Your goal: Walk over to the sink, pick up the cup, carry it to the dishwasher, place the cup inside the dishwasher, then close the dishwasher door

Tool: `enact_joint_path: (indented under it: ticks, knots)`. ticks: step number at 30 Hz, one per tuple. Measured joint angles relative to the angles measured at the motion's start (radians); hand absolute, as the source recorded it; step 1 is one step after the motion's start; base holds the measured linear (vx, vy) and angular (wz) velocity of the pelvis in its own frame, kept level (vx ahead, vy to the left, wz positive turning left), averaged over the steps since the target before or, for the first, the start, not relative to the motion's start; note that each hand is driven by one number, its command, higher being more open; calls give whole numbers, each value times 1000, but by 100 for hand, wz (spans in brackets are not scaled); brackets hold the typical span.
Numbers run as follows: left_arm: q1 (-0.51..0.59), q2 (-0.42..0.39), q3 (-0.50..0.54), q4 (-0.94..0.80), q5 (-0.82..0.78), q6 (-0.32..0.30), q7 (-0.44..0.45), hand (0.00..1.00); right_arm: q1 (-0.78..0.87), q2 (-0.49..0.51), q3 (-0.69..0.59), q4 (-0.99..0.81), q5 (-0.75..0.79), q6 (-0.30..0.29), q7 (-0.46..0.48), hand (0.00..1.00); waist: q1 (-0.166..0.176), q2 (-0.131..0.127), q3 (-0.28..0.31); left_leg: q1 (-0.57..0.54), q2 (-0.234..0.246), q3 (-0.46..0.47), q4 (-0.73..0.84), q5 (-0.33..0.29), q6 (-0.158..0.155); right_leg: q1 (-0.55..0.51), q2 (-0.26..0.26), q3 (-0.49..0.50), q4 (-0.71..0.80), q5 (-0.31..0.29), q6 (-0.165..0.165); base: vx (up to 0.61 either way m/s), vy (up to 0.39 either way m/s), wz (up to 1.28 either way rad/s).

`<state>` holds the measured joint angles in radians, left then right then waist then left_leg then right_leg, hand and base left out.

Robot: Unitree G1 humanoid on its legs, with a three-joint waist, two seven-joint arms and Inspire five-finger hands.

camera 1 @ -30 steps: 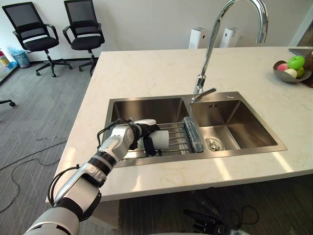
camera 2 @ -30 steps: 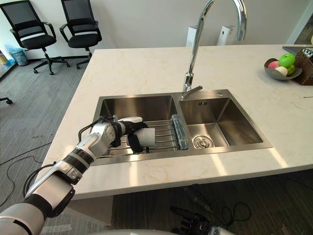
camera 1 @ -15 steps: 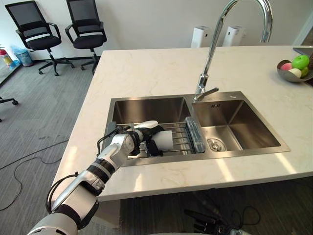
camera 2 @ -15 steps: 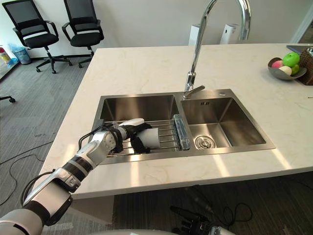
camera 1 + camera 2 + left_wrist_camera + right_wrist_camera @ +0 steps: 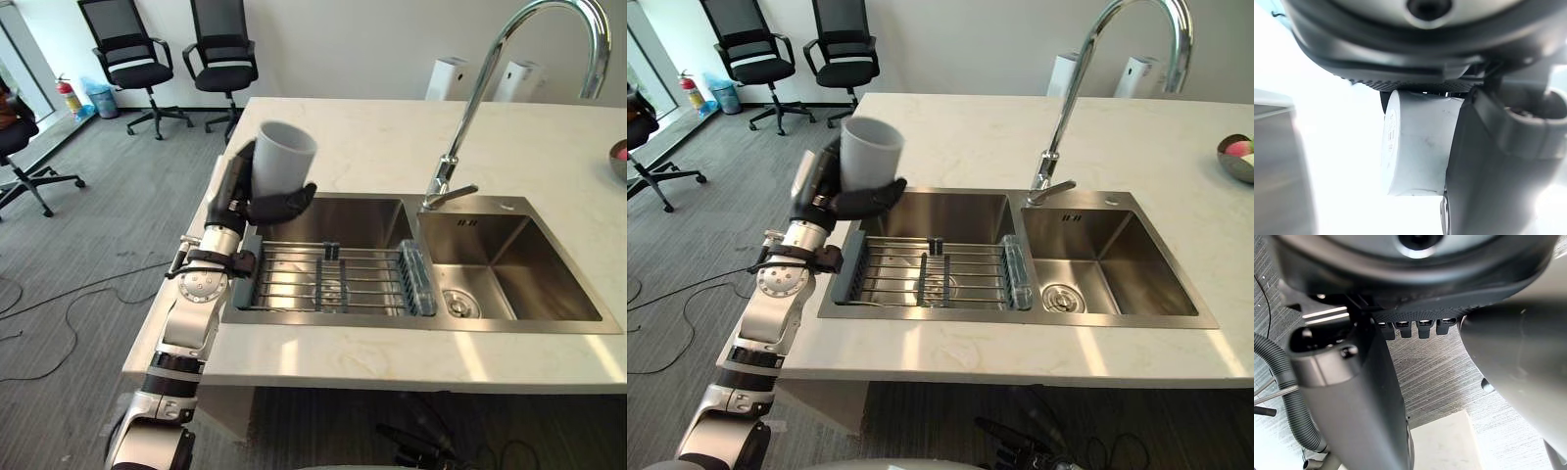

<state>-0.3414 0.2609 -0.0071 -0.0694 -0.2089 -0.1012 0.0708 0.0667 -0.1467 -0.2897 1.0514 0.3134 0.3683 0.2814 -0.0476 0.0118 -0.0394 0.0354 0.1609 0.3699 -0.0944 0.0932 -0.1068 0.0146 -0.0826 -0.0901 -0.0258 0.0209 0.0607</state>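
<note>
One pale grey tapered cup [image 5: 284,157] stood upright in the left robot hand [image 5: 266,207], dark fingers curled round its base, above the cream stone bench [image 5: 392,137] beside the steel sink [image 5: 411,323]. The low grip could let it topple during the carry. The right robot hand [image 5: 1352,396] was open, not clenched.

Left forearm nearly level, left hand [image 5: 257,204] curled round cup [image 5: 283,157]; right hand [image 5: 1352,401] pointing floorward.
</note>
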Motion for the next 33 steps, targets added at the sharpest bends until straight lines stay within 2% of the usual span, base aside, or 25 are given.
enact_joint_path:
  ticks: [1, 3, 4, 6, 9, 14, 15, 16, 22, 26, 30, 32, 33]
  knots:
    - [32, -27, 17, -58, -34, -49, 36, 0, 9, 4, -16, -2, 1, -1, -5, 100, 12, -2, -1, 0, 3, -8, 0, 4, 0, 0, -1, -7, 11, -6, -1, -66, -4, 16]
    - [69, -49, 39, -119, -49, -80, 62, 0, 15, 9, -20, -11, 1, -1, -13, 100, 17, -3, -2, 1, 4, -9, 0, 6, 0, 1, 0, -14, 13, -6, -1, -68, -3, 8]
    - [105, -75, 60, -178, -53, -119, 101, 0, 29, 15, -21, -26, 2, -5, -23, 100, 30, -5, -3, 0, 4, -11, 0, 6, 0, 1, 0, -16, 13, -6, -1, -63, -1, 5]
    - [129, -95, 90, -227, -53, -157, 144, 0, 39, 23, -23, -41, 2, -8, -38, 100, 37, -11, -7, 0, 4, -17, 0, 7, 1, 3, -1, -23, 11, -5, 0, -56, 4, 9]
    - [155, -104, 162, -297, -45, -193, 215, 0, 56, 48, -54, -56, -3, -8, -65, 100, 48, -22, -18, -1, 1, -26, 0, 9, 3, 10, -3, -34, 10, -5, 2, -22, 9, 10]
    - [170, -112, 265, -375, -32, -242, 298, 0, 72, 60, -81, -67, -3, 5, -88, 100, 59, -25, -35, -12, -8, -58, 0, 13, 9, 18, -7, -65, 9, -8, 6, 15, 6, 17]
    - [170, -112, 271, -378, -25, -243, 303, 0, 75, 59, -82, -66, -3, 7, -88, 100, 61, -26, -39, -15, -8, -60, 0, 14, 9, 18, -8, -68, 8, -9, 7, 6, 3, 18]
    - [122, -77, 295, -322, 4, -253, 315, 0, 58, 42, -80, -18, -3, 20, -87, 100, 65, -16, -47, -19, -8, -70, 0, 14, 8, 20, -5, -66, 0, -9, 4, 4, 1, 4]
    - [122, -82, 313, -322, 4, -254, 315, 0, 75, 41, -79, -33, -1, 19, -87, 100, 65, -15, -53, -11, -3, -50, 1, -7, -3, 19, 1, -46, -23, -14, 0, 3, -1, -12]
    - [172, -98, 306, -319, 5, -254, 315, 0, 128, 45, -50, -79, 15, -15, -87, 100, 55, -9, -69, -19, -6, -75, 2, -13, -12, 30, -4, -72, -35, -16, -3, 73, -7, 15]
    - [236, -123, 349, -270, 5, -245, 324, 0, 139, 27, 45, -84, 7, -57, -94, 100, 72, -8, -73, -68, -15, -223, 29, -12, -8, 35, -6, -132, -46, -18, 3, 109, -44, 41]
    - [249, -138, 377, -251, 4, -220, 339, 0, 131, 16, 83, -76, -31, -76, -92, 100, 86, -5, -60, -111, -23, -280, 60, -12, -8, 39, -10, -188, -38, -18, 3, 24, -32, 75]
    - [268, -148, 393, -255, 4, -200, 346, 0, 124, 11, 96, -71, -73, -82, -90, 100, 104, 6, -47, -118, -25, -315, 63, -12, -8, 51, -8, -228, -32, -22, 6, -23, -23, 95]
